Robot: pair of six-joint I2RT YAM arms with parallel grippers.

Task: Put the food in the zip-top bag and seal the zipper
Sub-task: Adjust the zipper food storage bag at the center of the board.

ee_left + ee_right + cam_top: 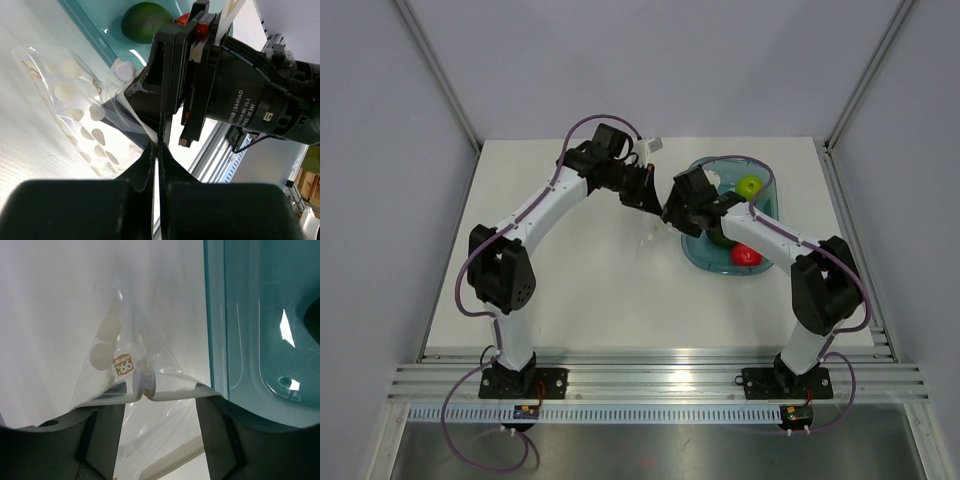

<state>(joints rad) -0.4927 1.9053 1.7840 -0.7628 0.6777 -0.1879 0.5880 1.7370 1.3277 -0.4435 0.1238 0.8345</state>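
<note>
Partly covered by the right arm (250, 95), left wrist view: the food (145, 22). Cut off at the right wrist view's edge: teal tray (260, 315).

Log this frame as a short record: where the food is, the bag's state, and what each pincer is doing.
food: dark green, lying in the teal tray, not in the bag
zip-top bag: clear, outside the tray beside its wall, held between both pincers
left pincer: shut on the bag's film
right pincer: open, fingers either side of the white tab on the mouth edge
also in tray: lime-green apple, red item
</note>
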